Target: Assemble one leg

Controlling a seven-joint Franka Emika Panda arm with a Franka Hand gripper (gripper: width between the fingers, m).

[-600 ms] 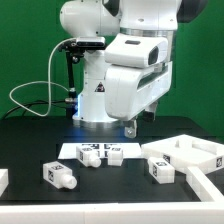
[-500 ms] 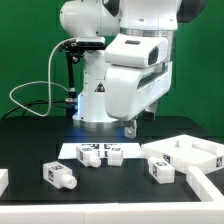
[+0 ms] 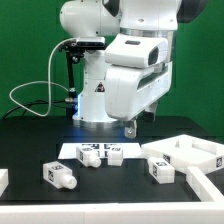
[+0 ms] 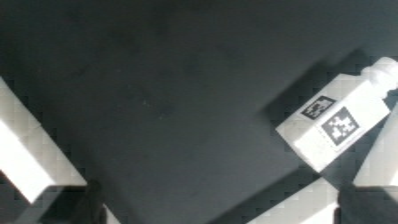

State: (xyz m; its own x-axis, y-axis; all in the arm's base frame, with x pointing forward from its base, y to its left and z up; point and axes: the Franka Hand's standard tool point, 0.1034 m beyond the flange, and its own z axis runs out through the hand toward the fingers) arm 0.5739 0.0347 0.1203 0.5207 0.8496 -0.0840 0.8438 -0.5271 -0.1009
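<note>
In the exterior view one leg (image 3: 60,175), a stubby white peg with square tags, lies on the black table at the front left. Another leg (image 3: 160,170) lies at the front right, beside the large white rimmed panel (image 3: 192,153). My gripper (image 3: 130,128) hangs above the table behind them, mostly hidden by the white hand. In the wrist view my gripper (image 4: 214,212) is open and empty, with its dark fingers at the frame's two corners. A tagged leg (image 4: 342,115) lies on the table below it, apart from the fingers.
The marker board (image 3: 100,153) lies flat in the middle, in front of the robot base. A white part (image 3: 3,180) shows at the exterior view's left edge. White edges (image 4: 25,150) cross the wrist view. A cable (image 3: 30,95) loops behind on the left.
</note>
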